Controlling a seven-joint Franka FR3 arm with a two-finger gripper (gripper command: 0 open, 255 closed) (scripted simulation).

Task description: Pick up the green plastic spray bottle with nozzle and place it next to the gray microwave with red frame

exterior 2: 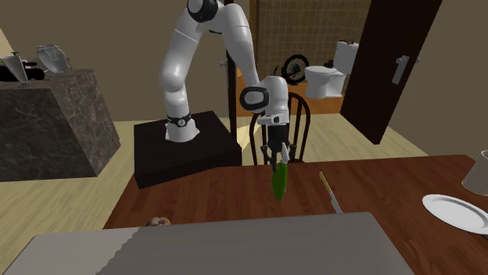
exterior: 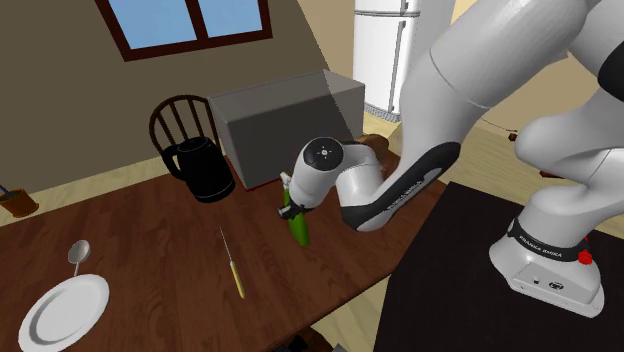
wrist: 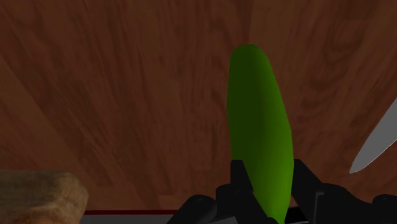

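I have the bottle (wrist: 261, 127) in the tool (wrist: 270, 172): the two black fingers are closed partway onto its upper end, one pressing each side, and the smooth green body hangs straight down from them toward the worktop (wrist: 114, 95). I chose that top grip because the body is rounded and slick-looking, so pinching across the narrow end with the length hanging below keeps it from rolling in the jaws. From the second exterior view the bottle (exterior 2: 279, 181) dangles under the tool (exterior 2: 279, 156) over the dark wood, and I judge its lower end just clear of the surface, though I cannot make out the gap for certain. The microwave (exterior: 285, 120) sits close to the tool, on the side away from the arm's stand, and a thin red strip (wrist: 127, 212) I take for its frame shows right by the fingers, so I reckon the carry is nearly over and what remains is lowering and letting go. A knife (exterior 2: 328, 191) lies flat on the wood just beside the tool, its blade (wrist: 375, 143) near the bottle; I would set down on the bare wood between knife and microwave so the base lands flat rather than on the blade. A small brown lump (wrist: 38, 197) by the microwave also limits the spot. The kettle (exterior: 200, 170) and plate (exterior: 62, 310) are well apart from the tool and no concern.
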